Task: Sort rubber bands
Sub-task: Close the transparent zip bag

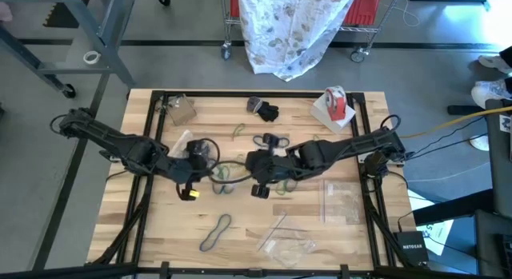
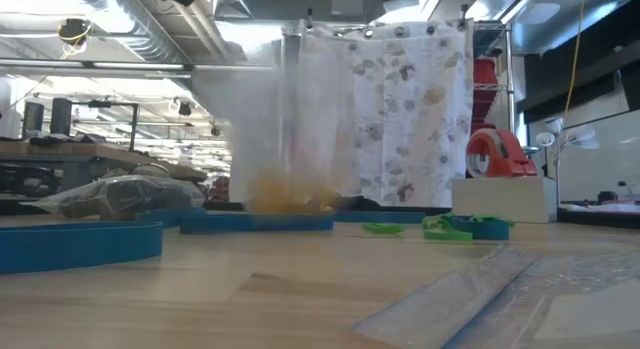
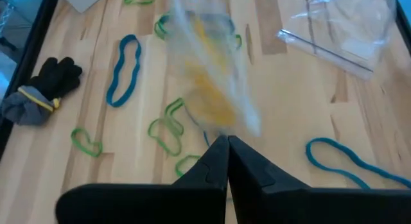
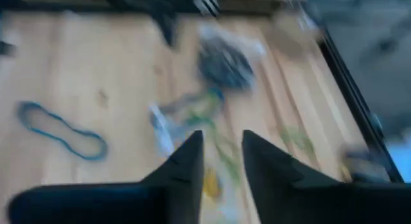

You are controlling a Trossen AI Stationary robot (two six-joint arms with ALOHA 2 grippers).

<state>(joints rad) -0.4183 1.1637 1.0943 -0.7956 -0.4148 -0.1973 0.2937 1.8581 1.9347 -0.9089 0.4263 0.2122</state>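
In the high view, the left tool (image 1: 194,177) and the right tool (image 1: 258,183) are positioned at mid-counter (image 1: 144,231) among scattered rubber bands (image 1: 216,231), with clear plastic bags (image 1: 342,201) laid flat toward the right and a box lettered NETGEAR (image 1: 412,249) seen beyond the counter's right edge. In the left wrist view, the left tool (image 3: 227,144) is seen shut with nothing seen in its grip, and beyond its fingertips is a blurred clear bag (image 3: 205,70) holding yellowish contents that cannot be identified, above green and blue rubber bands (image 3: 122,70). In the right wrist view, the right tool (image 4: 221,144) is shown parted by a narrow gap with nothing between its fingers.
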